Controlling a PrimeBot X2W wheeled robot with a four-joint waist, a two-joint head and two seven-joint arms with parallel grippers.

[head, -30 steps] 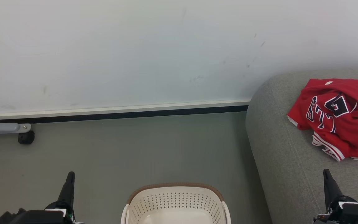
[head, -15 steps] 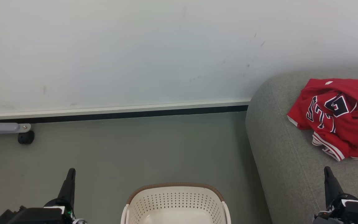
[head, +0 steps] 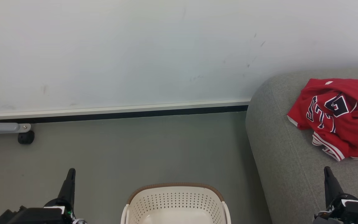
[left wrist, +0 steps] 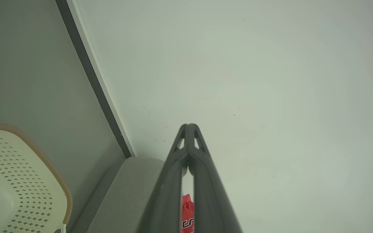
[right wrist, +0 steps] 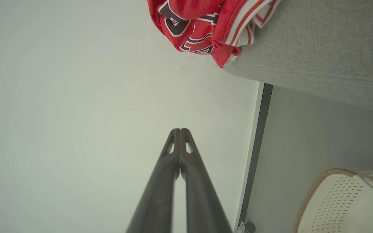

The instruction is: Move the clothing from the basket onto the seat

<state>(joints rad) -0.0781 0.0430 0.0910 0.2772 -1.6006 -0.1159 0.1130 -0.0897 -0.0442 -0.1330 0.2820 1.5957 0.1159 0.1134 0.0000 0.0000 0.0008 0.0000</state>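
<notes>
Both grippers had their fingers pressed together, gripping nothing. Left gripper (head: 70,175) hung over the grey floor (head: 166,149), to the left of the basket (head: 176,185); right gripper (head: 328,173) hung over the front of the seat (head: 283,155). Crumpled red clothing (head: 337,119) lay on the seat cushion, farther back than the right gripper's tips and clear of them, well apart from the left gripper and outside the basket

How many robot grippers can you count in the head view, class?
2. The left gripper is lower left, above the floor; the right gripper is lower right, by the sofa. None seems hidden.
</notes>
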